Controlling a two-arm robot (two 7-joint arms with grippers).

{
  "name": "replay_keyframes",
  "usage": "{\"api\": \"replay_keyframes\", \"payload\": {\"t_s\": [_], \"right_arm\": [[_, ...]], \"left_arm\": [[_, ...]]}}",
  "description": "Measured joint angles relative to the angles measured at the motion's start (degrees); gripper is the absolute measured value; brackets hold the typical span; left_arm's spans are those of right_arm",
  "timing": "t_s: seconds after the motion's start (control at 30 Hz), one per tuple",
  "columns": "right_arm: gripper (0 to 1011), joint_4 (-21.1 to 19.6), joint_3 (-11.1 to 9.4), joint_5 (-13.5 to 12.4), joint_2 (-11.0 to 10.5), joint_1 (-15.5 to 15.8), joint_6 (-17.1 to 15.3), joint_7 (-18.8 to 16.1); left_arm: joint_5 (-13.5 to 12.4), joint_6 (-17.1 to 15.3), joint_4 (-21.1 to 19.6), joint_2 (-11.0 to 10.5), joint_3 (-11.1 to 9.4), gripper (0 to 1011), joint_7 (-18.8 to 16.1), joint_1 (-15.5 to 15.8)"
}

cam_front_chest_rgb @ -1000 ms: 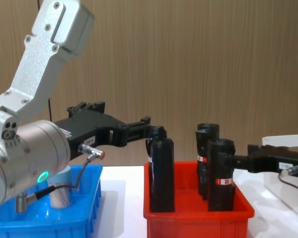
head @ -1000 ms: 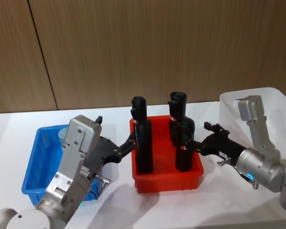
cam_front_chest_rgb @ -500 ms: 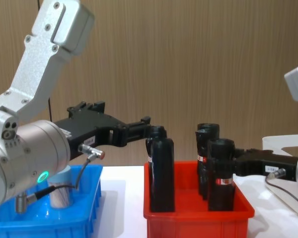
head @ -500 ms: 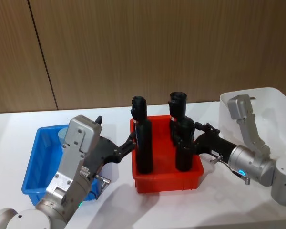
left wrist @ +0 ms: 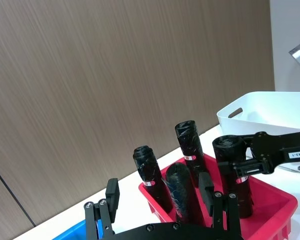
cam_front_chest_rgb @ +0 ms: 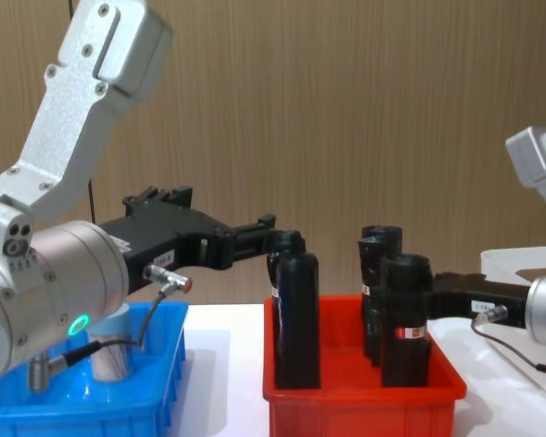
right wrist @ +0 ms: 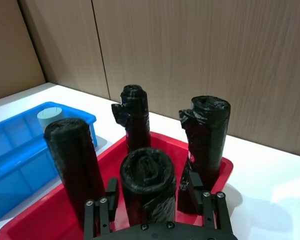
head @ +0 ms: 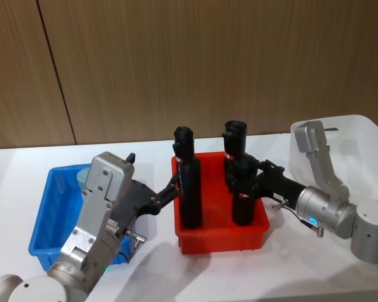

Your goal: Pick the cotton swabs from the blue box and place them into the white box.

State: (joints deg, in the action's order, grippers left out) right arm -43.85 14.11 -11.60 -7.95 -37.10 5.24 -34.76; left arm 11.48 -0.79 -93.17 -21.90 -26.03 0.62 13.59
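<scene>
One cotton swab tub [head: 82, 178] with a pale lid stands in the blue box [head: 47, 214] at the left, partly behind my left arm; it also shows in the chest view [cam_front_chest_rgb: 112, 353] and the right wrist view [right wrist: 53, 118]. The white box [head: 356, 135] stands at the far right. My left gripper [head: 174, 187] is open, its fingers short of the front-left black bottle [left wrist: 180, 192] in the red bin. My right gripper [head: 244, 187] is open around the front-right black bottle [right wrist: 147, 182].
The red bin [head: 220, 240] sits between the blue and white boxes and holds several tall black bottles [head: 234, 145]. White tabletop lies in front of the bins. A wood-panelled wall rises behind.
My right gripper has moved left from beside the white box, and its fingers now flank the front-right bottle. The left arm has not moved.
</scene>
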Motion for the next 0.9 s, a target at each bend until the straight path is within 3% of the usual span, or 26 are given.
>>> {"api": "replay_keyframes", "payload": {"t_s": [0.27, 0.5, 0.67, 0.9], "right_arm": [[662, 2.3, 0.1, -0.4, 0.6, -1.8, 1.0, 0.1], [464, 1.7, 0.2, -0.7, 0.6, -2.0, 1.1, 0.3], [416, -1.1, 0.2, -1.1, 0.4, -1.0, 0.7, 0.5], [379, -8.4, 0.0, -2.0, -0.7, 1.6, -1.0, 1.5]], "left_arm": [[0.0, 0.0, 0.0, 0.0, 0.0, 1004, 0.0, 0.0], [0.0, 0.0, 0.0, 0.0, 0.0, 1004, 0.0, 0.0], [0.0, 0.0, 0.0, 0.0, 0.0, 1004, 0.0, 0.0], [0.0, 0.0, 0.0, 0.0, 0.0, 1004, 0.0, 0.0]]}}
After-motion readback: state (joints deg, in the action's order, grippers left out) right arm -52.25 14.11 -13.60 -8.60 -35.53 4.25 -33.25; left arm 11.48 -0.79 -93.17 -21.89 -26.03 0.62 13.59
